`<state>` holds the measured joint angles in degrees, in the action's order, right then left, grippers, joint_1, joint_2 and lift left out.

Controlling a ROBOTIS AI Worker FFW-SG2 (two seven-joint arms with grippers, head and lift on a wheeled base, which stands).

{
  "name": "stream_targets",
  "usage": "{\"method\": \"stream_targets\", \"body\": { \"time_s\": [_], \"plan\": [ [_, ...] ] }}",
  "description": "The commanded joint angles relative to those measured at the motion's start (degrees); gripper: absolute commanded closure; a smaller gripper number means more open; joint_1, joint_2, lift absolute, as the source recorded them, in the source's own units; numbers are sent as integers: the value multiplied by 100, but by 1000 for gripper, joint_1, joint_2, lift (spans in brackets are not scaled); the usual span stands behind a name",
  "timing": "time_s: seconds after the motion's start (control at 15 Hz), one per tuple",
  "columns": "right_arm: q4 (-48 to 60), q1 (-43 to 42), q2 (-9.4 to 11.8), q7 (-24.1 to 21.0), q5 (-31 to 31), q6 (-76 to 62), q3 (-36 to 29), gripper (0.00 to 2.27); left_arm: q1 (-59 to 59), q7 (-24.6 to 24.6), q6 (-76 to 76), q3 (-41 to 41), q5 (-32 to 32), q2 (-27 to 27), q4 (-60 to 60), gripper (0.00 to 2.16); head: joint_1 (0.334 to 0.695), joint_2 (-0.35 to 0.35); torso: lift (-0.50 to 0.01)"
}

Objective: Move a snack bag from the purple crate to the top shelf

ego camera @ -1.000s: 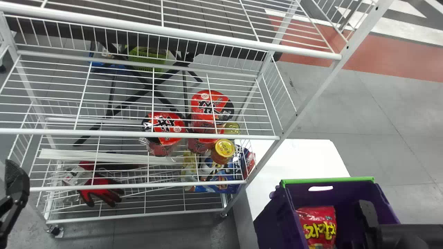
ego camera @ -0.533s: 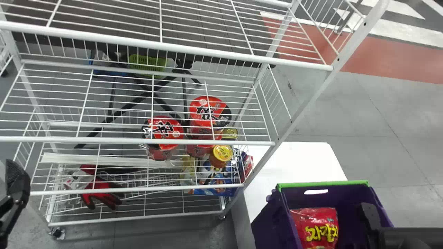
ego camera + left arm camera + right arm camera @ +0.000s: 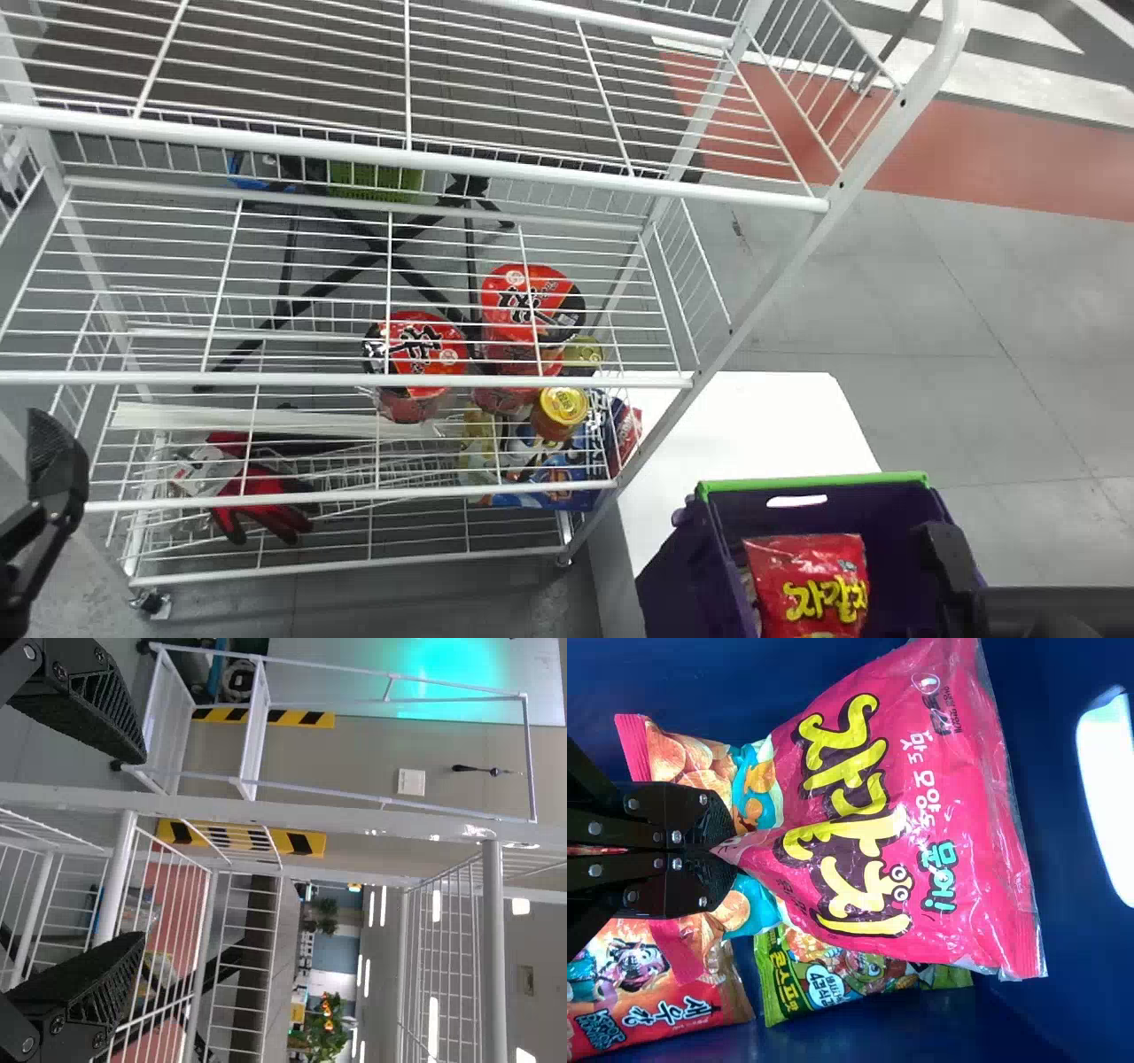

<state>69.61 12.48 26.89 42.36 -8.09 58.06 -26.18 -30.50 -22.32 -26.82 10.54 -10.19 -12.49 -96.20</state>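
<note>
What a spot we had: a white surface (image 3: 753,421) right beside the wire rack (image 3: 416,379), with the purple crate (image 3: 815,485) at its near end! Down in that crate, our right claw (image 3: 946,554) pinched a corner of the red snack bag (image 3: 811,585), and other bags (image 3: 864,979) lay beneath it. Over at the rack's left end, our left claw (image 3: 55,461) was spread wide. Inside the rack we spotted red-topped tubs (image 3: 416,350), a yellow-lidded jar (image 3: 564,406) and, lower down, a red-and-black glove (image 3: 261,505). Beyond, we saw grey floor (image 3: 886,275), a reddish band (image 3: 930,155) crossing it, and a leafy plant (image 3: 326,1032) farther off in the room.
</note>
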Motion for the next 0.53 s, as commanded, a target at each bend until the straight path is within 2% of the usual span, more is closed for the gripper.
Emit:
{"method": "stream_targets", "body": {
  "time_s": [0.0, 0.47],
  "plan": [
    [0, 0, 1, 0, 0, -27, -2, 2074, 0, 0, 24, 1, 0, -8, -13, 117, 695, -350, -268],
    [-44, 0, -8, 0, -9, -238, -2, 2074, 9, 0, 24, -8, 0, 1, 40, 117, 695, -350, -240]
  ]
}}
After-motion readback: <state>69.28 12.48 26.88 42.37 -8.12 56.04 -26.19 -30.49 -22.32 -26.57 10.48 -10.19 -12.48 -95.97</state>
